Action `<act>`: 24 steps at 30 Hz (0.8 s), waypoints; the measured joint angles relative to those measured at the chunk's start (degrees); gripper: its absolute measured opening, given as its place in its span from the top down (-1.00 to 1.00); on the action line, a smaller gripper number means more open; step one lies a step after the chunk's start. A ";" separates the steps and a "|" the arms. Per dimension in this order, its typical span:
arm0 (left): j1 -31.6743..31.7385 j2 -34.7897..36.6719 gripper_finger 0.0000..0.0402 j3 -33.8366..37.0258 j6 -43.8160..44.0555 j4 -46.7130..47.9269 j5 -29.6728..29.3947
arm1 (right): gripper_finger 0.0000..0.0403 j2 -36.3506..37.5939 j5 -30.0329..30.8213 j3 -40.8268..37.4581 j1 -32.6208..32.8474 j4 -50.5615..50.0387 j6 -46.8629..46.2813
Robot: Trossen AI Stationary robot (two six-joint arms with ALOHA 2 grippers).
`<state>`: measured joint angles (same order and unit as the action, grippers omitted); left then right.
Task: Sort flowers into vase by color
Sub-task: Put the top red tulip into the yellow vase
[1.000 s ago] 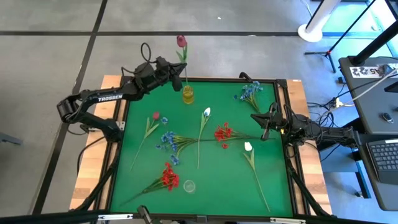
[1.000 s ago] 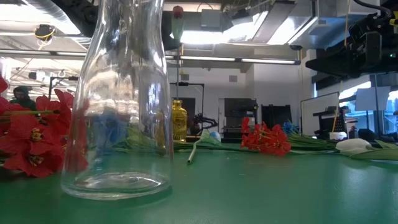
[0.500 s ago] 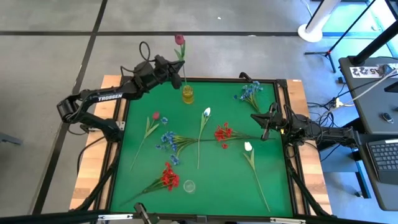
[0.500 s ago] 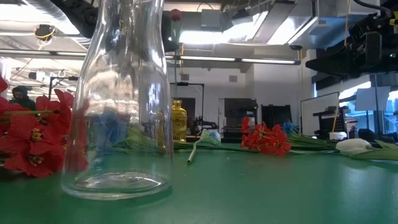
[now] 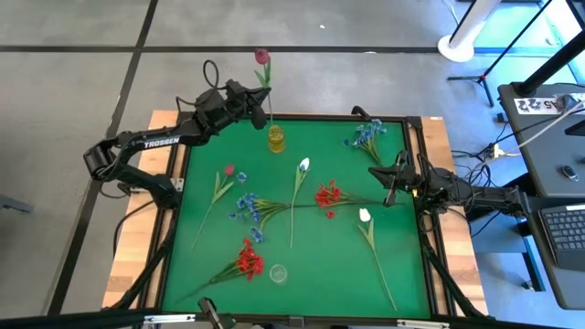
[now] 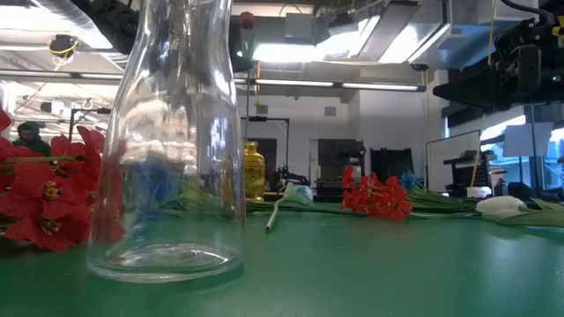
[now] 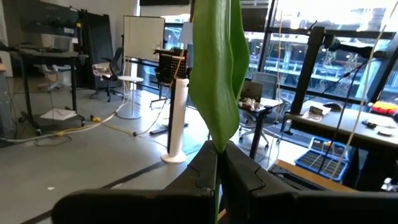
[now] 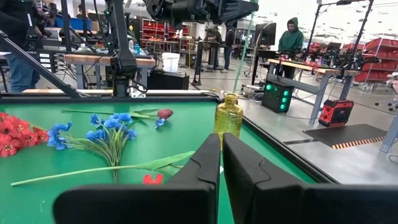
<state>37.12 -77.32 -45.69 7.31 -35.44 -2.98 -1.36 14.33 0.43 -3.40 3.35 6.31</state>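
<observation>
My left gripper [image 5: 254, 99] is at the table's far edge, shut on the stem of a dark pink tulip. Its bud [image 5: 262, 57] stands high above, and its stem runs down to the mouth of a small yellow vase [image 5: 276, 139]. The right wrist view shows the stem [image 8: 244, 56] meeting that vase [image 8: 228, 119]. My right gripper [image 5: 391, 181] waits shut and empty at the table's right edge. On the green mat lie another pink tulip [image 5: 228, 171], two blue sprays [image 5: 245, 206] [image 5: 368, 134], two white tulips [image 5: 304, 164] [image 5: 365, 216] and two red clusters [image 5: 327, 195] [image 5: 249, 260]. My left gripper pinches the tulip's thin green stem [image 7: 219, 148] between its two fingers, just below a long green leaf [image 7: 217, 68]. The fingers come level from the table's left and lie across the stem. The tulip stands nearly upright, bud up, its lower end at the yellow vase's mouth.
A clear glass vase [image 5: 278, 272] stands near the table's front edge and fills the left of the low view [image 6: 172, 141]. A raised black frame [image 5: 416, 119] edges the mat. Desks and equipment stand to the right of the table.
My left gripper has shifted slightly toward the table's far edge with the pink tulip. The bud has moved a little toward the far left, while the stem stays over the yellow vase.
</observation>
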 joint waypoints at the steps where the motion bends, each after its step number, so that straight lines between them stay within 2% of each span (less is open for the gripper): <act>1: 0.00 0.00 0.99 0.00 0.14 -0.04 0.83 | 0.91 0.00 0.00 0.00 0.00 0.01 -0.01; 11: -0.17 0.00 0.99 0.00 1.55 -1.50 2.07 | 0.91 -0.01 -0.01 -0.01 0.00 -0.02 0.01; 19: -0.20 -0.10 0.99 0.00 1.55 1.76 2.47 | 0.91 0.02 -0.01 -0.02 0.00 0.01 0.02; 24: -1.82 -3.97 0.99 -0.01 1.54 1.66 2.45 | 0.91 0.01 -0.01 -0.01 0.00 0.01 0.00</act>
<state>35.30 -81.29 -45.70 8.85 -33.78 -0.53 -1.35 14.33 0.42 -3.40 3.36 6.31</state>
